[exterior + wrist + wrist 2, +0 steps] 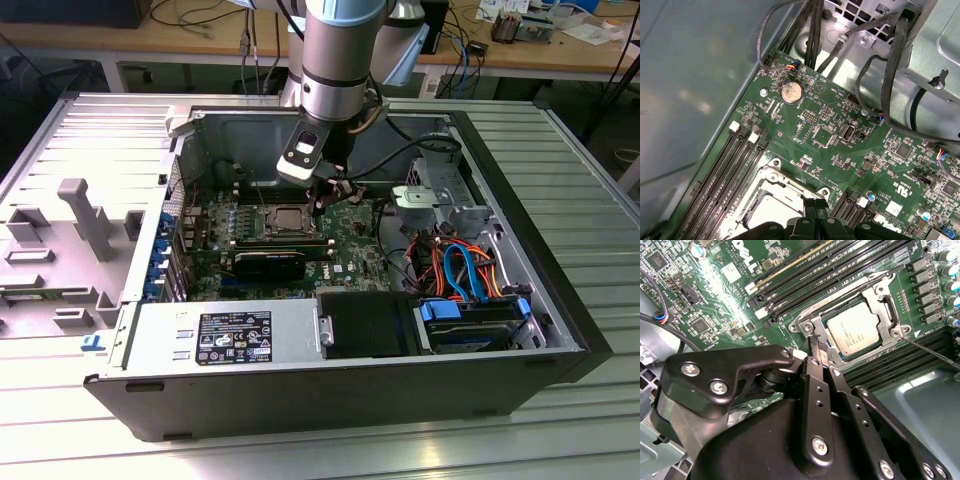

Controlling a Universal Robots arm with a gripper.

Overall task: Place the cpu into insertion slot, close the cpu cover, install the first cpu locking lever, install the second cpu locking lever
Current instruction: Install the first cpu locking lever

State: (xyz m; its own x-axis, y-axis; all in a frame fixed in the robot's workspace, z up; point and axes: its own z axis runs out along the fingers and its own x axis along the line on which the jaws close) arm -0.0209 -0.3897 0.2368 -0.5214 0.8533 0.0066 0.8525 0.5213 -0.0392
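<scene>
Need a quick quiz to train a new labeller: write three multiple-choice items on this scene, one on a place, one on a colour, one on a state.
1. Where is the cpu? A in the slot; B in the gripper; C outside the case.
2. What colour is the board? A blue; B green; C red.
3. How does the cover lie? A upright; B taken off; C down around the cpu.
Answers: 1 A, the chip sits inside the metal rim; 2 B, green shows in both wrist views; 3 C, its frame lies flat with the chip in its window.
</scene>
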